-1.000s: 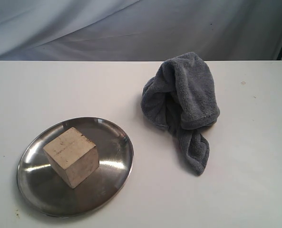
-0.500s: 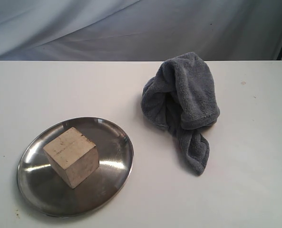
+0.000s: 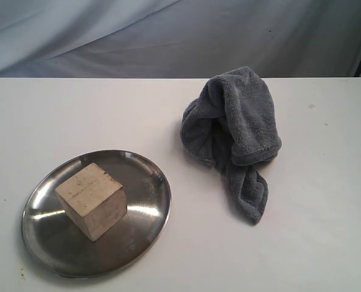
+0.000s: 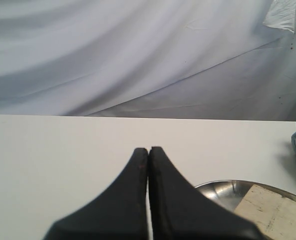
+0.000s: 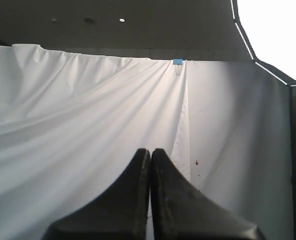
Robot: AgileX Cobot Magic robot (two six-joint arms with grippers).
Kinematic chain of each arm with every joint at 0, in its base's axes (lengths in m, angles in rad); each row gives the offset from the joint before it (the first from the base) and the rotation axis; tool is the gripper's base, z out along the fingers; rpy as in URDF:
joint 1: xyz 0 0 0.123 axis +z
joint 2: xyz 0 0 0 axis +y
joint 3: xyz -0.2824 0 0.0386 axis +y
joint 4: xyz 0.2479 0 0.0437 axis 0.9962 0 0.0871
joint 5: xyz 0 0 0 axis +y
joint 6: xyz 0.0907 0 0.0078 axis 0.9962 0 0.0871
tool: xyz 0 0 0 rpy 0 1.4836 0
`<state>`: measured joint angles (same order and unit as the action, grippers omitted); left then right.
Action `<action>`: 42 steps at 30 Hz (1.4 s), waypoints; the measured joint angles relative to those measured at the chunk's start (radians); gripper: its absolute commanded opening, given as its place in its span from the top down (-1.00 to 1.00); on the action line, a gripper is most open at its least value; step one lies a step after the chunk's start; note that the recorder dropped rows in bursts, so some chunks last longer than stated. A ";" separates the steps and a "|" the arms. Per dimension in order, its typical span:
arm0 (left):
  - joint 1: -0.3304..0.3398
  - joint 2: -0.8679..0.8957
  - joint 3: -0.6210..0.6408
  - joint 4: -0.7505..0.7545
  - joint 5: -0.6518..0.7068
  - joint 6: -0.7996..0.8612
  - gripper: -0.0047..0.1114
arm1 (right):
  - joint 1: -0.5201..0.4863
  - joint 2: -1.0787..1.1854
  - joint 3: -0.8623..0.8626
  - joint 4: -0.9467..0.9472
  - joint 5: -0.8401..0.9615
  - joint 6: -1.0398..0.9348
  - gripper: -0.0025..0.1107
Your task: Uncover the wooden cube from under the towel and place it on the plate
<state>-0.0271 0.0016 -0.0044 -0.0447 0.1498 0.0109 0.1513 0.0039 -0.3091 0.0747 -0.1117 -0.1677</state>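
Left gripper (image 4: 148, 150) pinched closed, empty. Near left on the tabletop (image 3: 314, 243), wooden cube (image 3: 92, 199) resting on the plate (image 3: 145, 238), uncovered. Farther right, towel (image 3: 238, 131) heaped, well apart from both. Right gripper (image 5: 150, 151) pinched closed too, empty.

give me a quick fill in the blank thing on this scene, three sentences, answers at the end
In the exterior view, the towel lies to the ____ of the plate. The plate holds ____ wooden cube. The left end effector and the right end effector are both shut and grip ____.
Missing words: right, one, nothing.
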 measured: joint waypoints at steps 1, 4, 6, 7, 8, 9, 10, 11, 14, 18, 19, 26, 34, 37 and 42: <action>0.000 0.000 0.000 0.000 0.000 0.000 0.89 | 0.000 0.000 0.000 0.000 0.004 0.000 0.96; 0.000 0.000 0.000 0.000 0.000 0.000 0.89 | 0.000 0.000 0.000 0.000 0.006 0.000 0.96; 0.000 0.000 0.000 0.000 0.000 0.000 0.89 | 0.000 0.000 0.000 0.000 0.014 0.000 0.96; 0.000 0.000 0.000 0.000 0.000 0.000 0.89 | 0.000 0.000 0.000 0.000 0.028 0.000 0.96; 0.000 0.000 0.000 0.000 0.000 0.000 0.89 | 0.000 0.000 0.000 0.000 0.043 0.000 0.96; 0.000 0.000 0.000 0.000 0.000 0.000 0.89 | 0.000 0.000 0.000 0.000 0.072 0.000 0.96; 0.000 0.000 0.000 0.000 0.000 0.000 0.89 | 0.000 0.000 0.000 0.000 0.112 0.000 0.96; 0.000 0.000 0.000 0.000 0.000 0.000 0.89 | 0.000 0.000 0.002 0.000 0.145 0.000 0.96; 0.000 0.000 0.000 0.000 0.000 0.000 0.89 | 0.000 0.000 0.029 0.000 0.205 -0.002 0.96; 0.000 0.000 0.000 0.000 0.000 0.000 0.89 | 0.000 0.000 0.079 0.009 0.223 -0.002 0.96; 0.000 0.000 0.000 0.000 0.000 0.000 0.89 | 0.000 0.000 0.093 0.015 0.223 -0.002 0.96; 0.000 0.000 0.000 0.000 0.000 0.000 0.89 | 0.000 0.000 0.192 0.021 0.158 0.004 0.96; 0.000 0.000 0.000 0.000 0.000 0.000 0.89 | 0.000 0.000 0.275 -0.008 0.127 0.018 0.96; 0.000 0.000 0.000 0.000 0.000 0.000 0.89 | 0.000 0.000 0.302 -0.012 0.112 0.021 0.96; 0.000 0.000 0.000 0.000 0.000 0.000 0.89 | 0.000 0.000 0.306 -0.018 0.118 0.021 0.96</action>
<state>-0.0271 0.0016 -0.0044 -0.0447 0.1498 0.0109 0.1513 0.0039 -0.0029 0.0564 0.0062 -0.1471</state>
